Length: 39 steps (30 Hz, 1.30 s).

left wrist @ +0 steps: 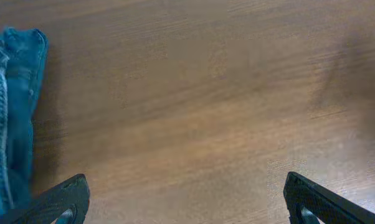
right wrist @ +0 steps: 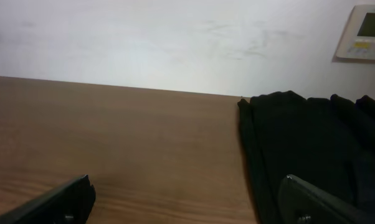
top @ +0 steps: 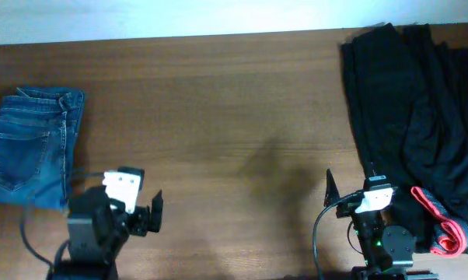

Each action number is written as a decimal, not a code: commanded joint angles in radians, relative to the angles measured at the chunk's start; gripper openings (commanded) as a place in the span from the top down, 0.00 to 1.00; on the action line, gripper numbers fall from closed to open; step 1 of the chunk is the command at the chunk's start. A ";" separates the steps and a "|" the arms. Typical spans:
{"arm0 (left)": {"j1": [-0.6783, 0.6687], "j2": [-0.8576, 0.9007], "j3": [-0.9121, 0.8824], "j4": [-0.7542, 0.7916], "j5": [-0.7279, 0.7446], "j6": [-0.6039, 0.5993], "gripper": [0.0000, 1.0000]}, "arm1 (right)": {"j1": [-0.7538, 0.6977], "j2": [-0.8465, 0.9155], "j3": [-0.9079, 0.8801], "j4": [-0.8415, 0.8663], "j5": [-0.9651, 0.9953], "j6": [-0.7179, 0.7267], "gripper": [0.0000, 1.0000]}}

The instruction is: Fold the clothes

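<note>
The blue denim jeans (top: 33,144) lie folded into a compact stack at the table's left edge, a back pocket facing up. Their folded edge shows at the left of the left wrist view (left wrist: 13,106). My left gripper (top: 137,206) is open and empty, raised at the front left, just right of the jeans and not touching them; its fingertips frame bare wood (left wrist: 184,199). My right gripper (top: 349,190) is open and empty at the front right, its tips over wood beside the black cloth (right wrist: 187,196).
A pile of black garments (top: 417,117) covers the table's right side and shows in the right wrist view (right wrist: 312,143). A small red-pink item (top: 442,225) lies on the pile's front right. A wall panel (right wrist: 365,31) hangs behind the table.
</note>
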 commanded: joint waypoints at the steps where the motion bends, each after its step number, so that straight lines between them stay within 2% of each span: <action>1: 0.000 -0.108 -0.125 -0.002 -0.004 0.016 0.01 | 0.005 -0.008 -0.005 -0.007 0.008 -0.006 0.01; 7: 0.000 -0.300 -0.357 0.000 -0.004 0.016 0.01 | 0.005 -0.008 -0.005 -0.007 0.009 -0.006 0.01; 10: 0.000 -0.369 -0.420 0.000 -0.004 0.016 0.01 | 0.005 -0.008 -0.005 -0.007 0.008 -0.006 0.01; 14: 0.001 -0.443 -0.427 0.030 -0.004 0.016 0.01 | 0.005 -0.008 -0.005 -0.007 0.009 -0.006 0.01; 17: 0.020 -0.494 -0.427 0.171 -0.004 0.016 0.01 | 0.005 -0.008 -0.005 -0.007 0.008 -0.006 0.01; 25: 0.092 -0.584 -0.463 0.386 -0.003 0.016 0.01 | 0.005 -0.008 -0.005 -0.007 0.009 -0.006 0.01; 39: 0.092 -0.584 -0.497 0.401 -0.003 0.016 0.01 | 0.005 -0.008 -0.005 -0.007 0.009 -0.006 0.01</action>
